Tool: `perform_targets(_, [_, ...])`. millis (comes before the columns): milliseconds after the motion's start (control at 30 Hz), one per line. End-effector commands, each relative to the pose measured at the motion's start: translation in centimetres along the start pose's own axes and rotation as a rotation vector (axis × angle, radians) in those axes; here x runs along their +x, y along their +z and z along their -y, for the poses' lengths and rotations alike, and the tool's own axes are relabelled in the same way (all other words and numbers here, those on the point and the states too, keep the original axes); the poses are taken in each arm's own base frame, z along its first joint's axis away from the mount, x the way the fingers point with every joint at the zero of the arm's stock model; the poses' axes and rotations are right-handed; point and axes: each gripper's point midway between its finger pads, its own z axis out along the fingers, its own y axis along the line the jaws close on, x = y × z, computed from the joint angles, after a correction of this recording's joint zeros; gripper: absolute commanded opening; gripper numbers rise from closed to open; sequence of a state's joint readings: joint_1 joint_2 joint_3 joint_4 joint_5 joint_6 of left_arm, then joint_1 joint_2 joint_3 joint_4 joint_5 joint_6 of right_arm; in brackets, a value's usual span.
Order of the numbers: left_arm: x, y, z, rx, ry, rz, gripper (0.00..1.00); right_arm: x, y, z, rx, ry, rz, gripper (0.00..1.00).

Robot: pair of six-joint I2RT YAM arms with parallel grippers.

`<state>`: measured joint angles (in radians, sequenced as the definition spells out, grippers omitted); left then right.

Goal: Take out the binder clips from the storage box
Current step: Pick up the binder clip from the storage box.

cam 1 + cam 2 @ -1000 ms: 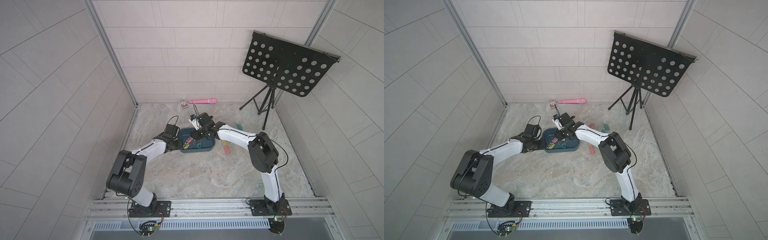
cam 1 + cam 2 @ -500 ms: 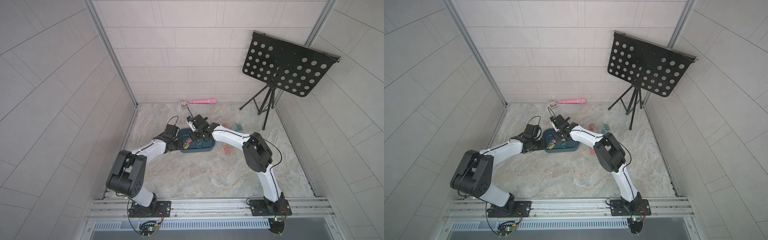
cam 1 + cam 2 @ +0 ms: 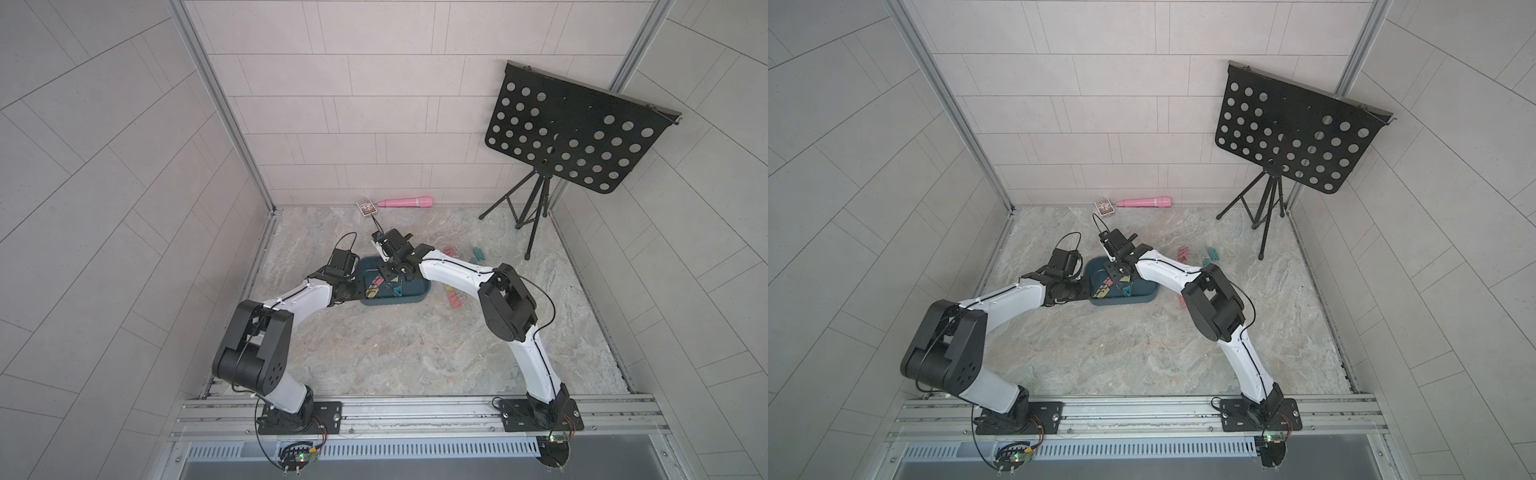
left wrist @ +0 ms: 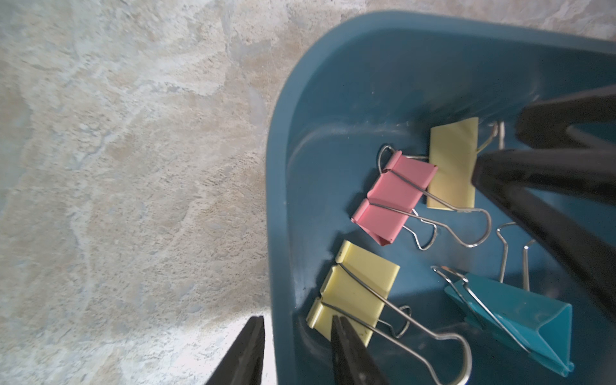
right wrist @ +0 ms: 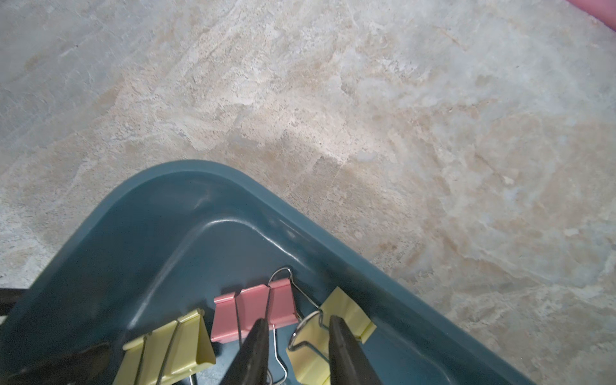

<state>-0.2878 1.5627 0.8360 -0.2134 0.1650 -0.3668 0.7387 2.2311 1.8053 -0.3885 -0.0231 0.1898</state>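
The dark teal storage box point(image 3: 415, 296) point(image 3: 1144, 300) lies on the stone floor between both arms. In the left wrist view it holds a pink binder clip point(image 4: 395, 196), two yellow ones point(image 4: 451, 163) point(image 4: 356, 290) and a teal one point(image 4: 513, 313). My left gripper point(image 4: 296, 318) point(image 3: 360, 288) is open, its jaws astride the box's left wall, one outside and one inside. My right gripper point(image 5: 298, 328) point(image 3: 390, 277) is open inside the box. The wire loop of a yellow clip point(image 5: 343, 316) sits between its fingers, beside the pink clip point(image 5: 253, 310).
More clips lie on the floor right of the box: pink point(image 3: 449, 250), teal point(image 3: 477, 252), yellow point(image 3: 449, 287) and pink point(image 3: 454, 301). A pink cylinder point(image 3: 405, 202) and a small card box point(image 3: 365, 206) lie by the back wall. A black music stand point(image 3: 577, 137) stands at the back right.
The right arm's elbow has swung left and its gripper has settled lower over the clips in the box's left part. The left arm has stayed put.
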Motion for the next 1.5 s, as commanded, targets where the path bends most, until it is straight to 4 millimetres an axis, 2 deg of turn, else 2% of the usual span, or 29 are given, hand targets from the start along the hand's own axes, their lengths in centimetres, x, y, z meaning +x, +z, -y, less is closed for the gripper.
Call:
perform_targets(0, [0.1,-0.6,-0.2,0.001,-0.005,0.010,0.41,0.4,0.5,0.0,0.019,-0.020,-0.027,0.34])
perform_targets(433, [0.0,-0.7,-0.4,-0.009,-0.003,0.011,0.41,0.6,0.7,1.0,0.079,-0.024,-0.039,0.31])
perform_targets(900, [0.1,-0.6,-0.4,-0.012,-0.002,0.008,0.41,1.1,0.8,2.5,0.121,-0.015,-0.056,0.17])
perform_targets(1067, [0.1,-0.6,-0.4,-0.011,-0.001,0.008,0.41,1.0,-0.1,3.1,0.148,-0.022,-0.061,0.11])
perform_targets(1467, [0.1,-0.7,-0.5,-0.017,-0.001,0.009,0.41,0.7,-3.1,4.8,0.182,-0.017,-0.033,0.07])
